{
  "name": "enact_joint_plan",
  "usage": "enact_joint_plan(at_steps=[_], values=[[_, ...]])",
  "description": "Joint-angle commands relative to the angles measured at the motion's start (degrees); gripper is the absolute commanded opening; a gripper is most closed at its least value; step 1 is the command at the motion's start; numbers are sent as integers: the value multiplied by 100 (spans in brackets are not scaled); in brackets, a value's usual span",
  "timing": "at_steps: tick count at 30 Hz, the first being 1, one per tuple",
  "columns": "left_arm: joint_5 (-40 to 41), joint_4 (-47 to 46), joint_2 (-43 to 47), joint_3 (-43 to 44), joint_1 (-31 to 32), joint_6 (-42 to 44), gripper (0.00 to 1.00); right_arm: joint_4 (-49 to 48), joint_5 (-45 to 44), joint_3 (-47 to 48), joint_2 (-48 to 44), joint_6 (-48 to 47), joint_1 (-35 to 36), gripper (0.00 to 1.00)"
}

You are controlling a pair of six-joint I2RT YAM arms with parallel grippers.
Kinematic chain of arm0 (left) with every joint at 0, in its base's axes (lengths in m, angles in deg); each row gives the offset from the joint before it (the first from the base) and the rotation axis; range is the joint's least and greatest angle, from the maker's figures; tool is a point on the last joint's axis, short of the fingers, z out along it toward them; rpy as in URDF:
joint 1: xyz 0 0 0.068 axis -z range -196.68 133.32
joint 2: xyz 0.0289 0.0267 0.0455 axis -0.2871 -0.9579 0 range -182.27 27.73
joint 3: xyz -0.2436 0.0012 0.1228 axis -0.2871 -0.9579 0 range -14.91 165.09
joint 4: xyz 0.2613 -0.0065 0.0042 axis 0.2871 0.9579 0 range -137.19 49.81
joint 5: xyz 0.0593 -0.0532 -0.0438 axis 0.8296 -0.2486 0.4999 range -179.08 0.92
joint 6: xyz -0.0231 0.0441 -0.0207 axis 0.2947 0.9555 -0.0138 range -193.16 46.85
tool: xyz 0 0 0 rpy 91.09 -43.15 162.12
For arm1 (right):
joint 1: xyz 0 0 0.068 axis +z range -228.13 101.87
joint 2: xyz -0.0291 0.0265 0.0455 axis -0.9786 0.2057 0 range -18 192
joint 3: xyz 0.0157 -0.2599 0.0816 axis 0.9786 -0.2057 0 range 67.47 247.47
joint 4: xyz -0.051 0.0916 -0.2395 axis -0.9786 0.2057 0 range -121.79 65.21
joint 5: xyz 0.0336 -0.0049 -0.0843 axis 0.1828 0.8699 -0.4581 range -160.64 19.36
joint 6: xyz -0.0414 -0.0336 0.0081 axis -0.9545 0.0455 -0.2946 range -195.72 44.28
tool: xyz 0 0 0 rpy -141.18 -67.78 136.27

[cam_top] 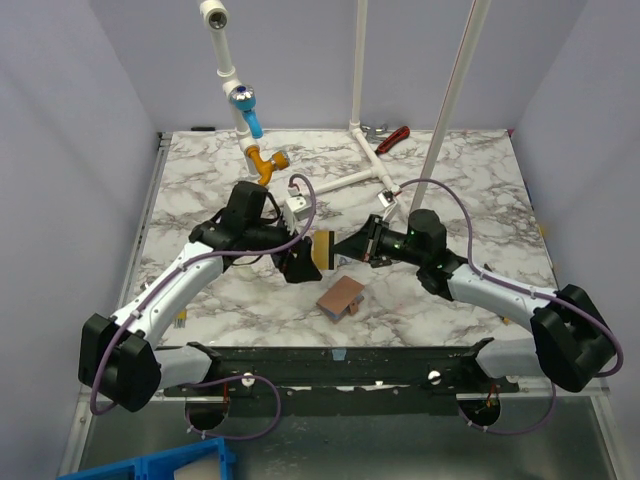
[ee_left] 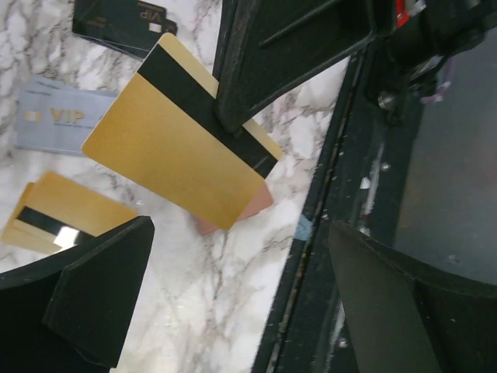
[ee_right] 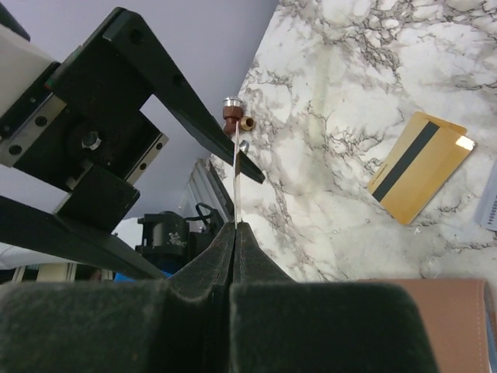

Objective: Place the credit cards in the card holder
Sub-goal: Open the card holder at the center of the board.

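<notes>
While the right pincer point(ee_right: 235, 231) is clamped tight on one edge of a gold card point(ee_left: 178, 148) with a dark stripe, holding it up off the worktop point(cam_top: 480, 200), the left pincer point(cam_top: 298, 258) stands spread wide just beside it, gripping nothing. Right under the raised card, a little toward the worktop's near edge and about midway along it, lies the tan card holder point(cam_top: 341, 297).

Flat on the marble nearby are more gold cards point(ee_right: 419, 167), some silvery-grey cards point(ee_left: 54, 116) and some black cards point(ee_left: 116, 19). From above, the arms hide them.

To my eye these cards are light, thin, stiff and slick. A pinch on one short end looks best, leaving the far edge free to enter a slot. The ones lying flat would likely need an edge lifted first. The holder looks soft and light, so it may skid unless the other pincer pins it.
</notes>
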Motion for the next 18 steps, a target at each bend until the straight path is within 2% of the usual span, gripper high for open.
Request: enact_joint_plan(at_steps=[1, 6, 12, 15, 18], values=[[-1338, -628, 94, -146, -296, -1410, 99, 165, 292, 139, -98, -116, -23, 1], [-2253, -1524, 29, -430, -710, -2462, 96, -262, 557, 209, -40, 142, -24, 1], [-2448, -2070, -9, -732, -882, -2890, 87, -885, 790, 164, 133, 454, -24, 1], [-2605, -2369, -11, -795, -944, -3145, 78, -979, 730, 146, 158, 483, -24, 1], [-2749, -2712, -23, -878, -981, -3473, 63, -1106, 737, 177, 296, 554, -24, 1]])
